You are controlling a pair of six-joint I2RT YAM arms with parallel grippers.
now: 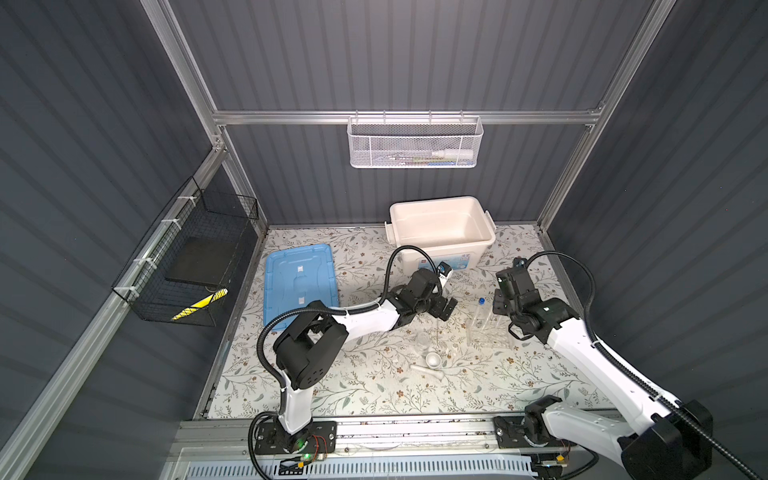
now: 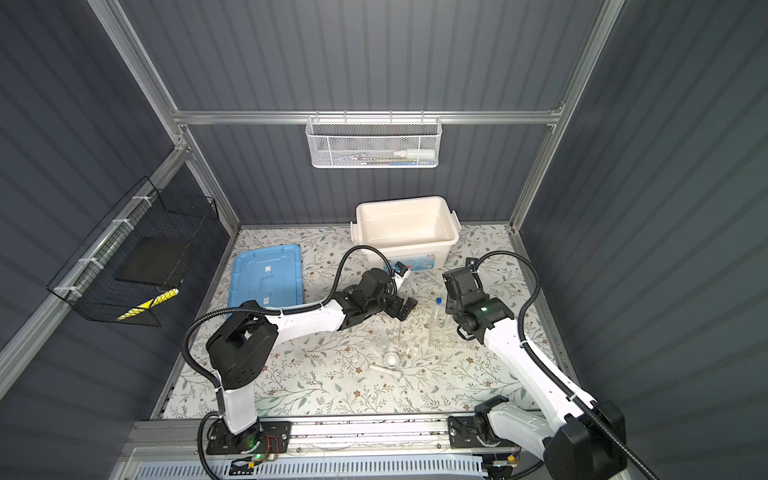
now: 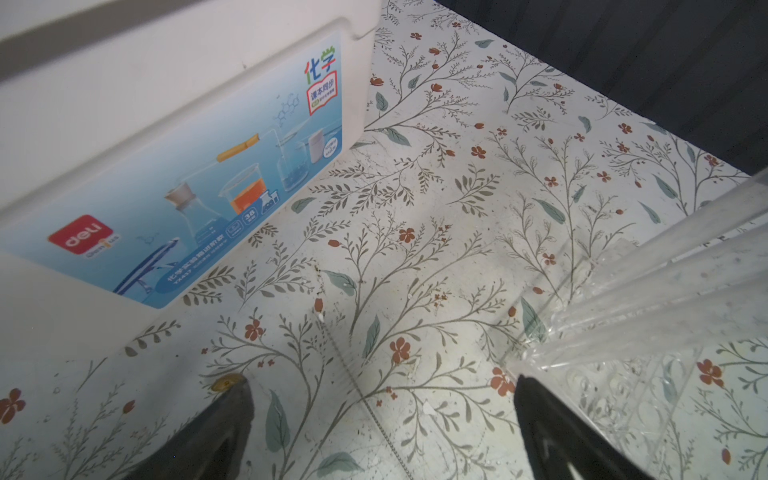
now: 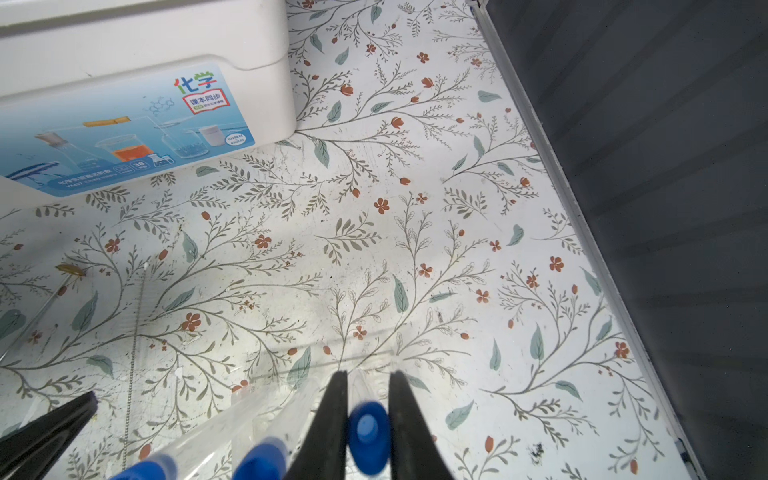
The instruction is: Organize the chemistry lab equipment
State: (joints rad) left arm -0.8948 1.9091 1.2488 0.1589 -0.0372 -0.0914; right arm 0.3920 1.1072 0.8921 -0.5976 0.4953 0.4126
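Right claw (image 4: 366, 376) pinched on a blue-capped test tube (image 4: 368, 432) at the clear tube rack (image 1: 488, 332); left claw (image 3: 380, 384) gaping beside it.

Nearest the front edge of the bench (image 1: 374, 395), about mid-width, the white pestle (image 1: 428, 371) lies just in front of a small white bowl (image 1: 433, 360), and the small clear beaker (image 1: 422, 340) stands just behind them. Further in, toward the right edge, the rack stands with the right claw narrowed onto its tube just under the cap, while two more capped tubes (image 4: 262, 457) lean just beside it. The left claw hangs just left of the rack, spread wide and holding nothing, over a thin rod (image 3: 361, 395) lying flat on the bench. At the far edge sits the open white tub (image 1: 440, 253), and its blue lid (image 1: 299, 282) lies flat by the left edge.
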